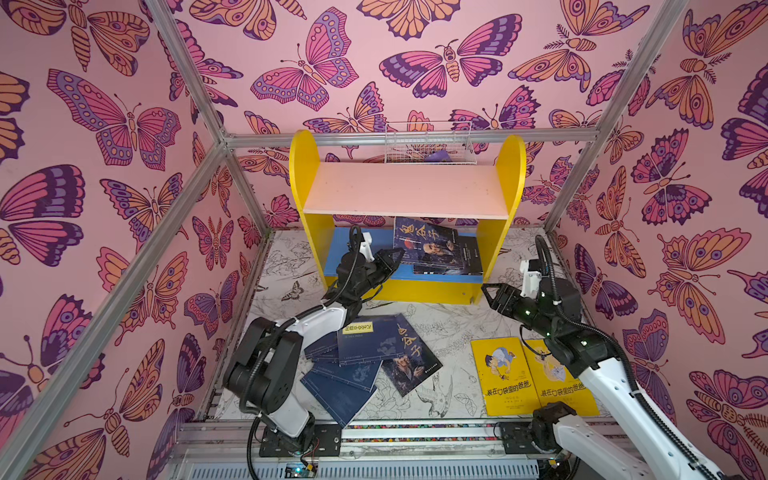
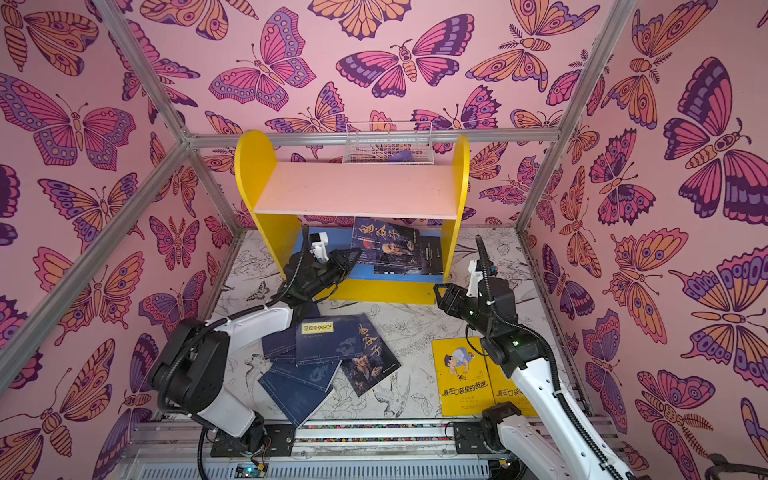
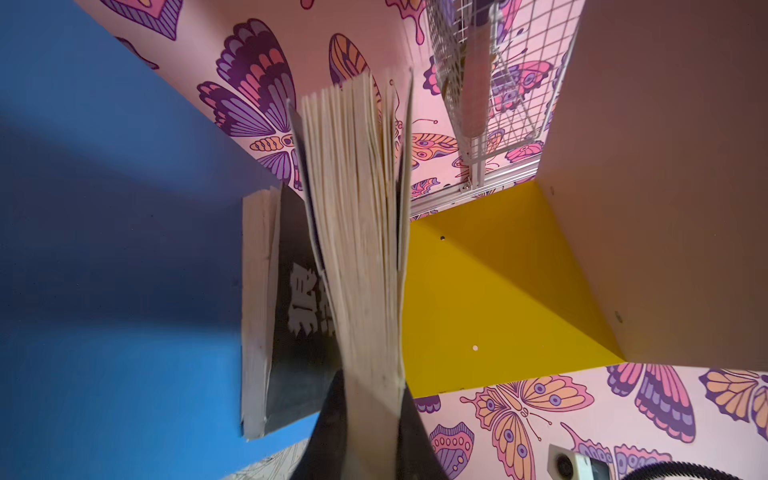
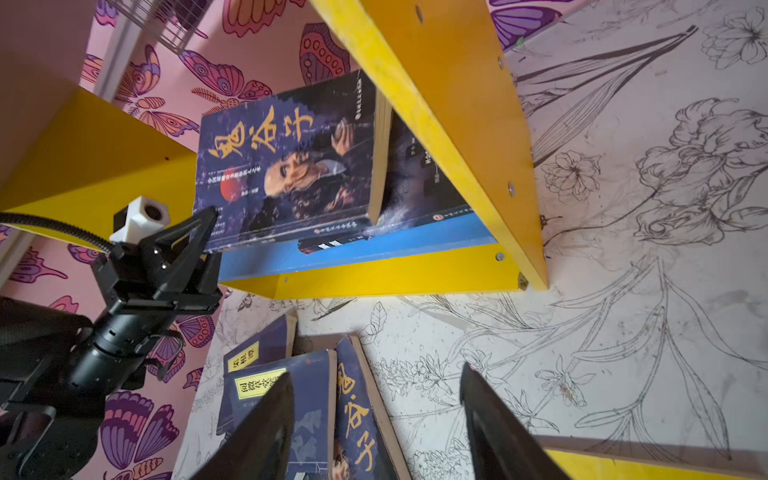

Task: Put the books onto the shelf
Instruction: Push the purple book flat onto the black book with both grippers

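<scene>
Top view, nearest my side: two yellow books [image 1: 503, 374] lie flat side by side, long axes running front to back, while the navy pile [image 1: 353, 365] fans out at mixed angles. Beyond them my right gripper [image 1: 489, 296] hangs empty, jaws well apart, before the shelf [image 1: 305, 174]. My left gripper [image 1: 397, 254] pinches the portrait book [image 1: 428, 245] over the blue lower board [image 1: 334, 239]. The book is tilted, its title end pointing rearward.
</scene>
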Controlling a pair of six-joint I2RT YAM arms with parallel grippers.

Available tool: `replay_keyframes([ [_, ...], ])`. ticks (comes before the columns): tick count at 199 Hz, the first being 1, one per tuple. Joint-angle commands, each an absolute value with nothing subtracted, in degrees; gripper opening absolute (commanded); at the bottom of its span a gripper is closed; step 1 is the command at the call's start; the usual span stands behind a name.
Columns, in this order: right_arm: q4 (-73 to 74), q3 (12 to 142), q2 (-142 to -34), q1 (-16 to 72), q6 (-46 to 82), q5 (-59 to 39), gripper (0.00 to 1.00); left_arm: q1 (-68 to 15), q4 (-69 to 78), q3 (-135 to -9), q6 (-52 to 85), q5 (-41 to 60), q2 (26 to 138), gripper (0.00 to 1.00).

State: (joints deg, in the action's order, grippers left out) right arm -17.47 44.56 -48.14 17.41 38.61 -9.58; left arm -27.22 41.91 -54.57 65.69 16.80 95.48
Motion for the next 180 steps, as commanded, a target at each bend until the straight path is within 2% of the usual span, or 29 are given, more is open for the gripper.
replay_keyframes([
  [1, -19.0, 45.3, -48.3, 17.1, 37.3, -9.1, 0.64, -30.1, 49.0, -58.3, 66.3, 12.1, 98.7, 0.0],
  [84, -18.2, 43.4, -47.4, 17.1, 37.9, -9.8, 0.63, -36.9, 41.5, -62.4, 63.9, 5.7, 100.7, 0.0],
  [180, -17.9, 42.2, -46.0, 17.1, 38.8, -10.3, 0.63, -39.2, 37.5, -63.5, 62.5, 2.2, 101.3, 0.0],
])
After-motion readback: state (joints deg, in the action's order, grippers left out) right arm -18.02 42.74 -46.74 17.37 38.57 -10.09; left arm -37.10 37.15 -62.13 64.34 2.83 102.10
